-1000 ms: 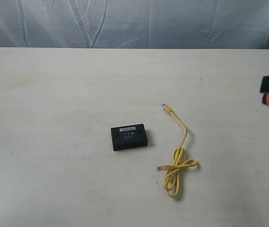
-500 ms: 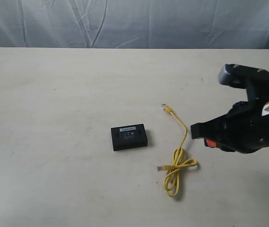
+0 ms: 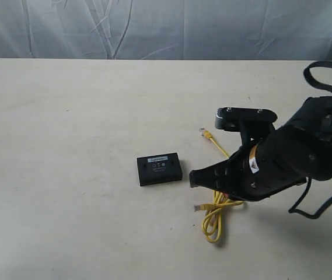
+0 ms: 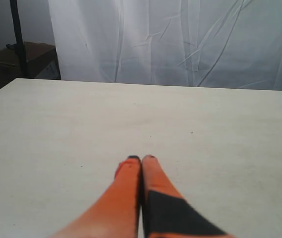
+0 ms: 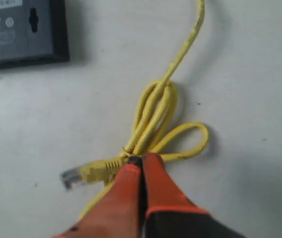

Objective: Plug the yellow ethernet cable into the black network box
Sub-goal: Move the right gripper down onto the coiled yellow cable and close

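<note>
The black network box (image 3: 159,168) lies flat on the table with its white label strip up; a part of it also shows in the right wrist view (image 5: 22,30). The yellow ethernet cable (image 3: 214,223) lies to its right, partly looped, one clear plug (image 3: 203,132) at the far end. Its other plug (image 5: 72,177) lies by the loop. My right gripper (image 5: 141,157) is shut with nothing between its fingers, its tips just over the cable's bundled loop (image 5: 155,114). The right arm (image 3: 282,157) hides the cable's middle. My left gripper (image 4: 141,158) is shut over bare table, away from both.
The pale table (image 3: 66,116) runs back to a grey cloth backdrop (image 3: 166,29). In the left wrist view a dark stand pole (image 4: 16,34) and a brown box (image 4: 17,62) stand beyond the table's far corner.
My right arm has swept in from the right edge of the exterior view to over the cable's loop. The box and the cable have not moved.
</note>
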You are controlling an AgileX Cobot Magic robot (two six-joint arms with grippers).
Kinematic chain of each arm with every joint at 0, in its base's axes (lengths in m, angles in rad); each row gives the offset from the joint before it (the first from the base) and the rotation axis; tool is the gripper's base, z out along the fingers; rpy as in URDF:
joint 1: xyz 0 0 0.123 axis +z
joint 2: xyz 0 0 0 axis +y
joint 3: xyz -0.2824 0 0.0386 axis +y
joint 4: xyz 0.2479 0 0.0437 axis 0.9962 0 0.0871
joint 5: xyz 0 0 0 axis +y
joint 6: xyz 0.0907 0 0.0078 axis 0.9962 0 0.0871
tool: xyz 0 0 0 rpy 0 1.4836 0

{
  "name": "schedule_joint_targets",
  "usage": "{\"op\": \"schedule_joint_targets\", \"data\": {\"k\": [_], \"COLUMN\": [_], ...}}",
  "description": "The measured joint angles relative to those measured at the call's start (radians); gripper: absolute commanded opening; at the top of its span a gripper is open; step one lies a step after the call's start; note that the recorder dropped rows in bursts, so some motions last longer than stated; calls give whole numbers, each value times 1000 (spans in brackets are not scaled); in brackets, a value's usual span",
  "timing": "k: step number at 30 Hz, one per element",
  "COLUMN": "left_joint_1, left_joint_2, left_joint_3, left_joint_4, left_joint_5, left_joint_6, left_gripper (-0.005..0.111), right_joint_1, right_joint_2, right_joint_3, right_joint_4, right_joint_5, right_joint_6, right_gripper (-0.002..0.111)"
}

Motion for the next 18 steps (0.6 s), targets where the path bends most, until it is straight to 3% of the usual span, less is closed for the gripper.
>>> {"op": "schedule_joint_targets", "data": {"k": [3, 9, 11, 18], "left_joint_1": [0, 0, 0, 0], "left_joint_2": [0, 0, 0, 0], "left_joint_3": [0, 0, 0, 0], "left_joint_4": [0, 0, 0, 0], "left_joint_5": [0, 0, 0, 0], "left_joint_6": [0, 0, 0, 0], "left_gripper": [0, 0, 0, 0], "right_joint_1": [2, 4, 4, 4], "right_joint_2": [29, 43, 43, 69], "right_joint_3": [2, 3, 12, 74], "right_joint_4": [-9, -11, -11, -13], "right_joint_5": [-81, -99, -108, -192], "right_joint_6": [70, 105, 107, 156], "right_gripper": [9, 60, 64, 60]}}
